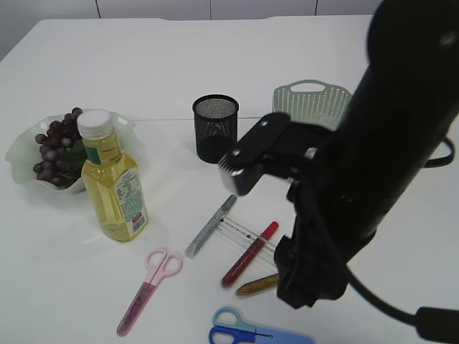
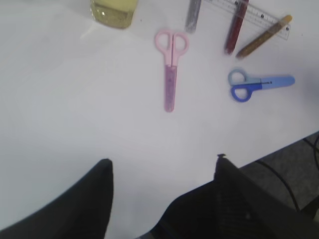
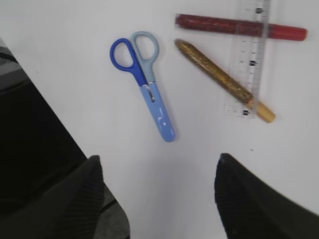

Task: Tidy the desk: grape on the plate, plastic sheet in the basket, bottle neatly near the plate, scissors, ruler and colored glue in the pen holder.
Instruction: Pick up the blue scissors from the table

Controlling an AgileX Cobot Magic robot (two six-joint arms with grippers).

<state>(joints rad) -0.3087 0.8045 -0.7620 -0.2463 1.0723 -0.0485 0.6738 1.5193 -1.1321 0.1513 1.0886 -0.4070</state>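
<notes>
While my right claw [image 3: 157,199] hangs apart and empty over the blue scissors [image 3: 144,84], glue sticks [image 3: 219,77] and ruler [image 3: 249,55] lie loose on the surface; left claw [image 2: 162,199] apart too. Grapes [image 1: 54,147] plated, bottle [image 1: 115,183] beside; pen holder [image 1: 214,127] unfilled.

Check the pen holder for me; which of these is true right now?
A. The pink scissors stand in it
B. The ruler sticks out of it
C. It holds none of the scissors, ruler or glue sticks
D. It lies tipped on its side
C: the pen holder stands upright with nothing sticking out, while the pink scissors, blue scissors, ruler and glue sticks all lie on the table.
</notes>
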